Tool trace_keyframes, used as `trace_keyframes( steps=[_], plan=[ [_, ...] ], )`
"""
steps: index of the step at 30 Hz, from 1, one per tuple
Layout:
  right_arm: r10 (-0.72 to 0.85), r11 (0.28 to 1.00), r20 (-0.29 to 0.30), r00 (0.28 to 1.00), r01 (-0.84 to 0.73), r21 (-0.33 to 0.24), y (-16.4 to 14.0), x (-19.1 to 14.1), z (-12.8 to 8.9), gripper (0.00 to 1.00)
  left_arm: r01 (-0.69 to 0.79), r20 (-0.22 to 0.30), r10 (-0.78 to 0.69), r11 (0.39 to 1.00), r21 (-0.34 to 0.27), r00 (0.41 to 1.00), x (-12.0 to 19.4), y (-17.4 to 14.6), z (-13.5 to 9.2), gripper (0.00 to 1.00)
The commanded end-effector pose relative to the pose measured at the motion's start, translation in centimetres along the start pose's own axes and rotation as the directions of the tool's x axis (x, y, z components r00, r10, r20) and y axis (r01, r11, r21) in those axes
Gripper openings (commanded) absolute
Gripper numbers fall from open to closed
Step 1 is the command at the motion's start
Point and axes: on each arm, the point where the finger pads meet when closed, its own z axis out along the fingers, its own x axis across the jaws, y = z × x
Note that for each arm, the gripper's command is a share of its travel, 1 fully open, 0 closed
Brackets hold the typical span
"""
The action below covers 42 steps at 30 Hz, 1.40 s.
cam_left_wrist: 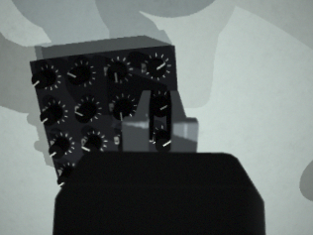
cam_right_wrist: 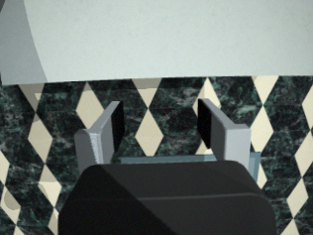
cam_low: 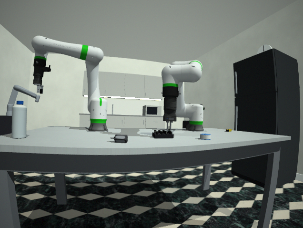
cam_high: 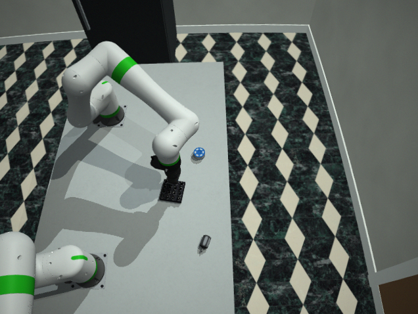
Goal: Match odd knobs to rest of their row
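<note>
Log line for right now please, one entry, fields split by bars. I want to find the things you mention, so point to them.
left gripper (cam_low: 168, 130) (cam_left_wrist: 160, 118): at knob box (cam_high: 172, 191) (cam_low: 162, 135) (cam_left_wrist: 104, 105), fingers around one knob | right gripper (cam_low: 39, 92) (cam_right_wrist: 160, 123): open, empty, off the table (cam_high: 196, 290) (cam_low: 151, 144) (cam_right_wrist: 173, 39) | knob alignment: unconfirmed

Knob box: black, square, low | flat and upright on the tabletop, between a blue-topped disc and a dark grey object | knobs: round, black, in a grid, each visible one with a pale pointer inside a ring of white marks | pointers: differing directions | some knobs hidden by the tool
</note>
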Motion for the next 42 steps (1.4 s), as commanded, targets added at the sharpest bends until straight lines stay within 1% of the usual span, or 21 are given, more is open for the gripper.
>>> trace_keyframes(
  steps=[1, 11, 25, 26, 42],
  plan=[
    [0.0, 1.0, 0.0, 1.0, 0.0, -0.002, 0.02, -0.01, -0.08, 1.0, 0.028, 0.001, -0.028, 1.0, -0.002, 1.0, -0.05, 0.06, -0.13, 0.3],
    [0.0, 1.0, 0.0, 1.0, 0.0, -0.002, 0.02, -0.01, -0.08, 1.0, 0.083, 0.001, -0.083, 0.997, -0.002, 0.997, -0.05, 0.06, -0.13, 0.3],
    [0.0, 1.0, 0.0, 1.0, 0.0, -0.002, 0.02, -0.01, -0.08, 1.0, 0.091, 0.001, -0.091, 0.996, -0.002, 0.996, -0.05, 0.06, -0.13, 0.3],
    [0.0, 1.0, 0.0, 1.0, 0.0, -0.002, 0.02, -0.01, -0.08, 1.0, 0.091, 0.001, -0.091, 0.996, -0.002, 0.996, -0.05, 0.06, -0.13, 0.46],
    [0.0, 1.0, 0.0, 1.0, 0.0, -0.002, 0.02, -0.01, -0.08, 1.0, 0.091, 0.001, -0.091, 0.996, -0.002, 0.996, -0.05, 0.06, -0.13, 0.46]
  ],
)
